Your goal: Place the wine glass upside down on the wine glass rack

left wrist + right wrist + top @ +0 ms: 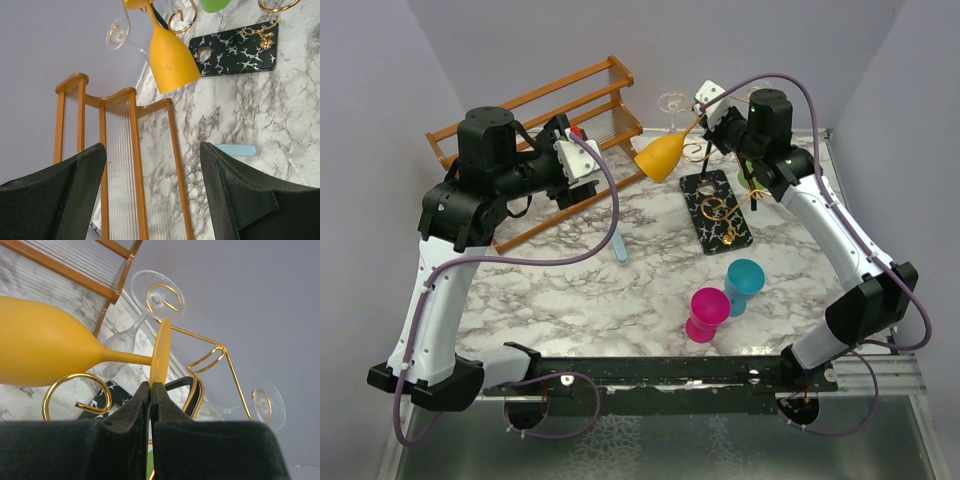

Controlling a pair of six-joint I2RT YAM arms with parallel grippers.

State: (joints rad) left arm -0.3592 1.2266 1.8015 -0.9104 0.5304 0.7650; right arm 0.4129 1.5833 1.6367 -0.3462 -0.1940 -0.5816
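Observation:
My right gripper (150,386) is shut on the foot disc of a yellow wine glass (45,347), held on its side with the bowl to the left. In the top view the glass (660,156) hangs in the air beside the gold wire arms of the wine glass rack (715,205), above its black white-veined base. In the left wrist view the yellow glass (170,57) tilts bowl-down over the base (232,50). Clear glasses (157,297) hang on the gold arms. My left gripper (152,165) is open and empty over the wooden shelf rack.
A brown wooden slatted rack (545,125) stands at the back left. A pink cup (706,314) and a teal cup (743,284) stand near the front. A light blue stem (619,245) lies mid-table. A green glass (215,5) hangs on the rack.

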